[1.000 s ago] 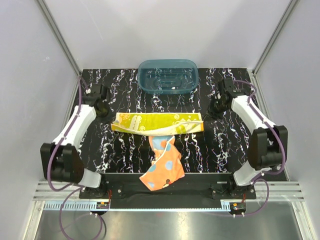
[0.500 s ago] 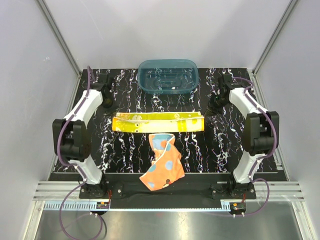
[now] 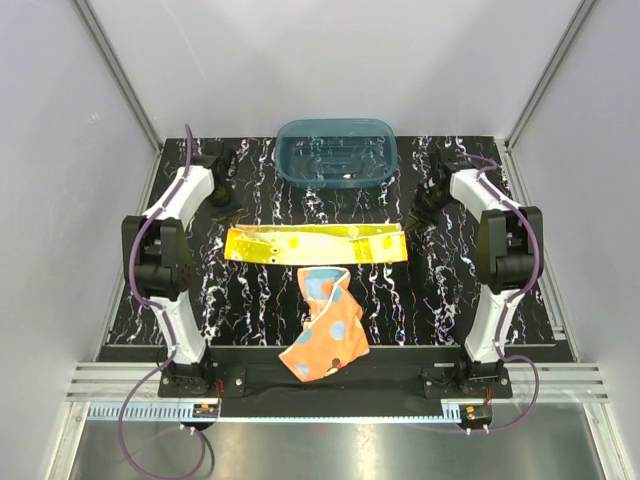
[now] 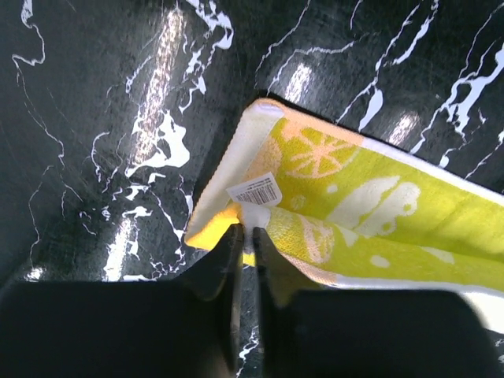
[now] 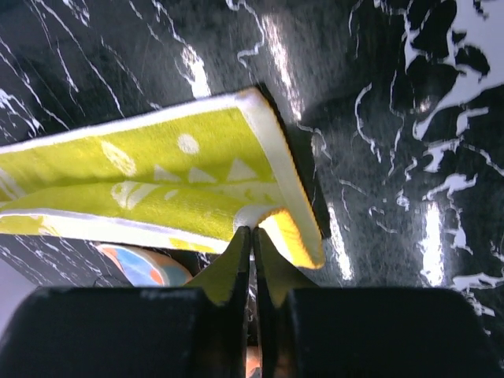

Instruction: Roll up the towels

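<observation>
Two towels lie on the glossy black, white-veined table point(image 3: 250, 290). The yellow towel point(image 3: 315, 243) is soft terry folded into a long flat strip, set crosswise at mid-table, with a white barcode label point(image 4: 254, 190) near its left end. The orange towel point(image 3: 325, 335) is dotted and crumpled, just beside the strip on the near side, with its near end over the front edge.

The left gripper point(image 4: 244, 230) has its jaws a narrow slit apart at the strip's left corner; I cannot tell whether it grips. The right gripper point(image 5: 252, 232) has its jaws closed, pinching the lifted right corner. A teal translucent tub point(image 3: 336, 122) with rounded corners sits at the far edge.

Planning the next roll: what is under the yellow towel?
Black marbled table shows around the yellow towel; the orange towel lies just nearer. Whatever its folds cover is hidden.
</observation>
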